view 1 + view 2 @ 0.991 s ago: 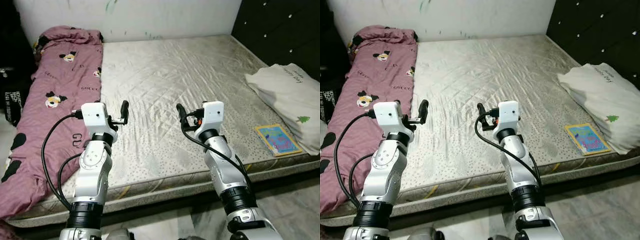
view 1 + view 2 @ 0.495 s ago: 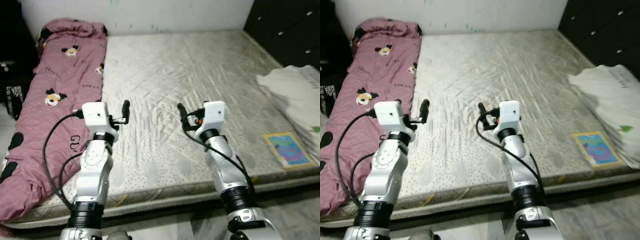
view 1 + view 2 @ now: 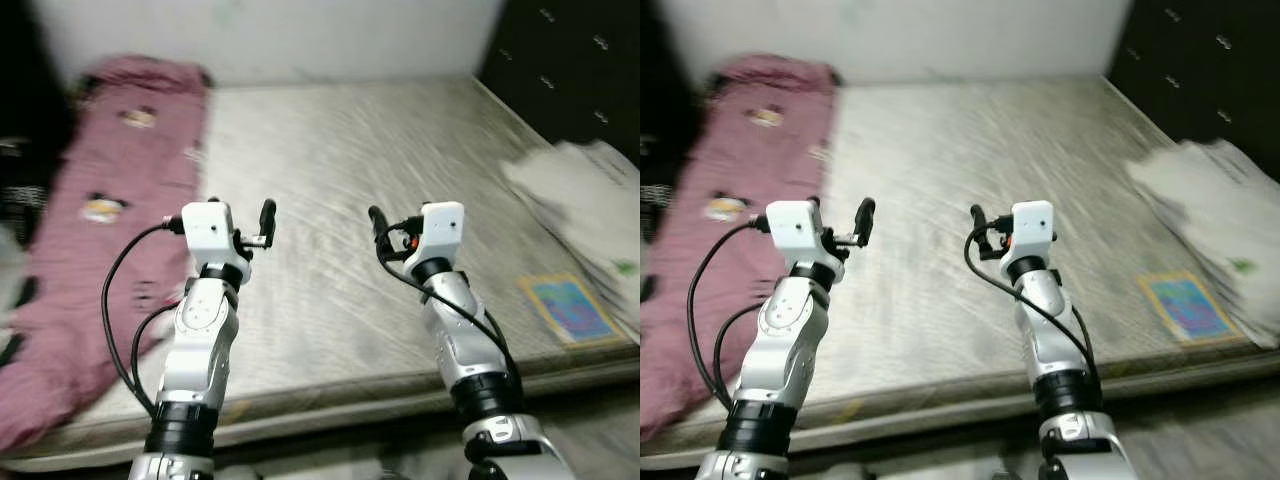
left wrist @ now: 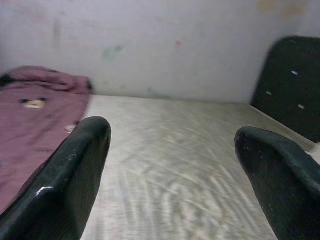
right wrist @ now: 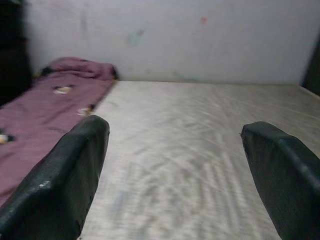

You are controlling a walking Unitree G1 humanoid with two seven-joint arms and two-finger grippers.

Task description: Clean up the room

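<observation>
Left gripper (image 3: 268,218): raised over the near part of the mattress (image 3: 330,200), fingers spread wide, nothing between them. The left wrist view looks along both fingertips (image 4: 75,165) toward the far wall.

Right gripper (image 3: 376,222): level with the left, just across from it, also spread wide and empty. Both point across the bed, away from the robot.

Mattress: bare, grey, quilted, long axis running left to right. The head views are blurred, so fine detail is unclear.

Pink blanket (image 3: 105,210): printed with cartoon figures, lying in a long strip down the robot's left edge of the bed, its long axis across the mattress, bunched at the wall end and hanging over the near corner. It lies just to the left of the left gripper, which is the nearer arm.

Book (image 3: 568,308): a thin, colourful cover, flat on the near right corner of the mattress, well to the right of the right gripper, the nearer arm for it.

White pillow (image 3: 585,195): just beyond the book along the right edge, beside the dark headboard (image 3: 570,60).

Judgement: no item is within immediate reach; either pick likely calls for a turn or sidestep first.
</observation>
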